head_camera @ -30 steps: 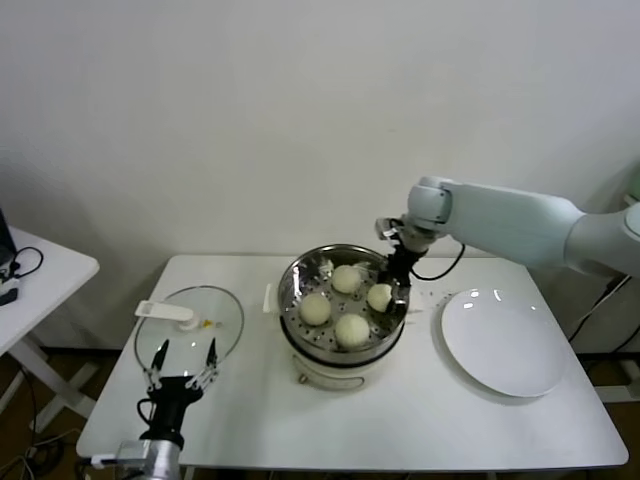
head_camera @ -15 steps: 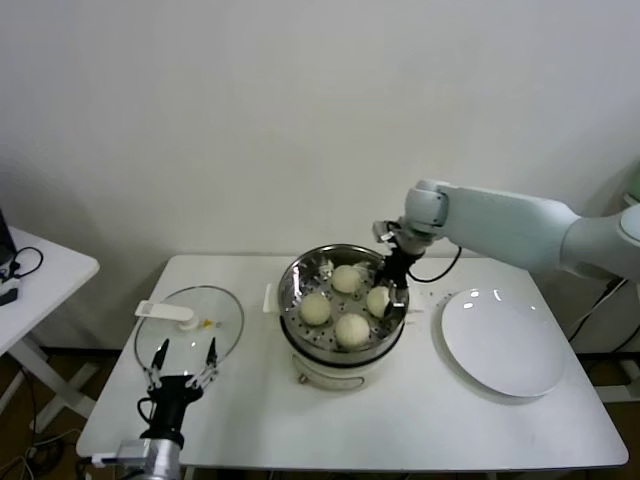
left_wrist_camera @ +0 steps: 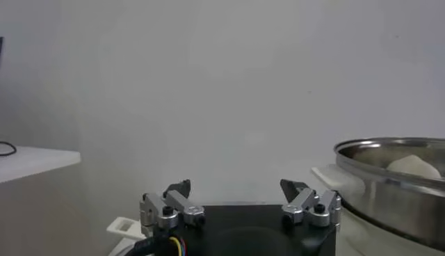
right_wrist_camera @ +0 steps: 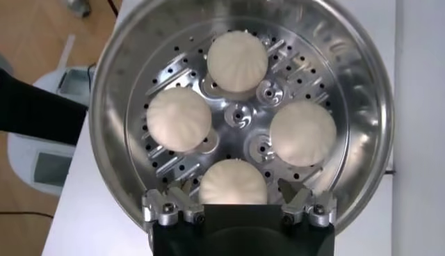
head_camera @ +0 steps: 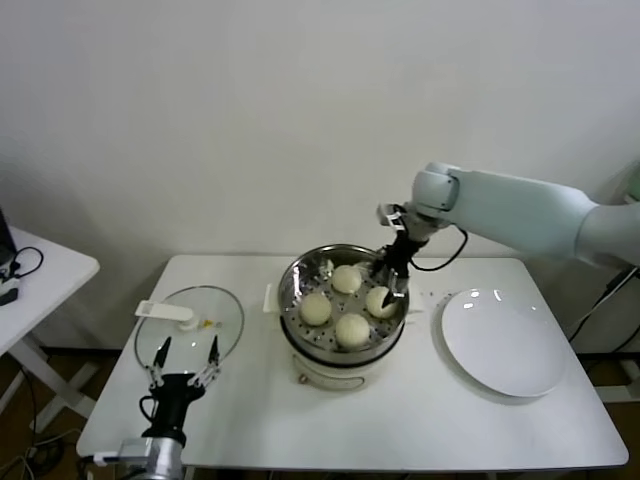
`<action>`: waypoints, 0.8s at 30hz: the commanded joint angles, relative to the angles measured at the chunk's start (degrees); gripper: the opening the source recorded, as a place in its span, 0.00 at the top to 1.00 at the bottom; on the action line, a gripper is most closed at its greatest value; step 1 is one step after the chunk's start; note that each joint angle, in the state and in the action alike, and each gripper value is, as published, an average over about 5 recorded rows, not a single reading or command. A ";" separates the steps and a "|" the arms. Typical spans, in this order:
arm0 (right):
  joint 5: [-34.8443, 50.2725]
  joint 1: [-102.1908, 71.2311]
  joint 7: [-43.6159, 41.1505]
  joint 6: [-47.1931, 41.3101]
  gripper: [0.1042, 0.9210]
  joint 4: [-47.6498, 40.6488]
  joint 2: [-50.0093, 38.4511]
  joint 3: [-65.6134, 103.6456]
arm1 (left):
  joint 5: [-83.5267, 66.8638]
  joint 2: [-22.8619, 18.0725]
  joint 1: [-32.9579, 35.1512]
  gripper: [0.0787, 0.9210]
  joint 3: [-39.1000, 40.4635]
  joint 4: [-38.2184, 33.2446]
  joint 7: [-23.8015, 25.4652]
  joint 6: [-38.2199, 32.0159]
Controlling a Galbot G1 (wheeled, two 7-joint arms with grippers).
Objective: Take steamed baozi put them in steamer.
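Note:
Several cream-white steamed baozi lie on the perforated tray of the shiny steamer at the table's middle. My right gripper hovers open just above the baozi on the right side, apart from it. In the right wrist view the steamer fills the picture; the right gripper straddles the nearest baozi with open fingers, not touching it. My left gripper is parked open near the table's front left corner. The left wrist view shows the left gripper holding nothing and the steamer off to one side.
A flat white plate lies bare to the right of the steamer. A round glass lid with a white handle rests on the table's left side, just beyond the left gripper. A small side table stands at far left.
My right gripper opened and let go of the right-side baozi, which now rests on the tray. The gripper then rose a little above it. The left arm stayed still.

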 commanded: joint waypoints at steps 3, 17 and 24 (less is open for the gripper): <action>3.40 2.62 3.32 0.80 0.12 2.96 -7.42 4.33 | 0.03 0.06 0.20 0.12 -0.22 -0.21 -0.07 -0.04; -2.19 -11.71 18.97 3.06 0.12 15.71 -27.59 25.18 | -0.16 -0.30 -1.45 0.12 -1.22 0.22 -0.09 0.85; -7.95 -35.08 27.22 4.94 0.12 21.28 -36.30 51.73 | 1.20 -0.27 -1.56 0.12 -1.00 -0.16 -0.18 0.65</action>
